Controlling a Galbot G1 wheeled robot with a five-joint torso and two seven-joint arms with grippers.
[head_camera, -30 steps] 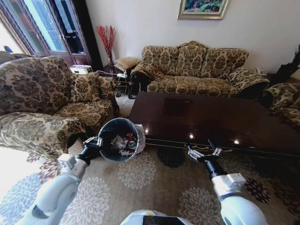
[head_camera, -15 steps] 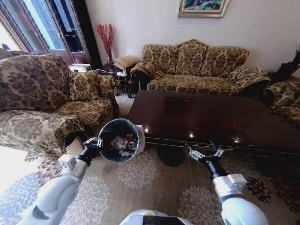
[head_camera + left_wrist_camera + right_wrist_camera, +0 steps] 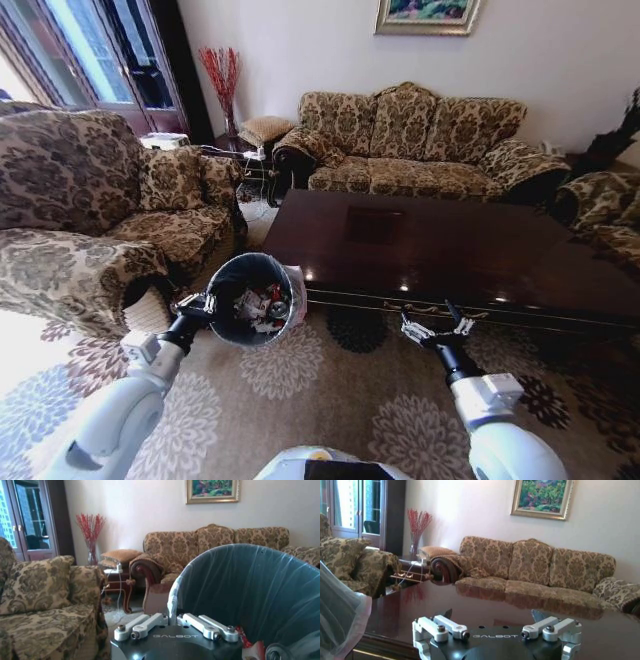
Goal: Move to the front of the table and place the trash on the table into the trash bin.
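Observation:
My left gripper is shut on the left rim of the trash bin, a round black bin with a whitish liner, held tilted above the rug. In the left wrist view the rim of the trash bin is pinched by the left gripper. Trash lies inside the bin: red-and-white wrappers and white bits. To its right stands the table, dark and glossy, with a bare top. My right gripper hangs open at the table's front edge; the right wrist view shows the right gripper over the table.
A patterned armchair stands close on the left and a long sofa behind the table. Another armchair is at the right. A small cluttered side table sits in the back corner. A floral rug covers the floor.
The whole head view has shifted slightly, so the camera moved. Both grippers and the bin keep the same pose relative to me.

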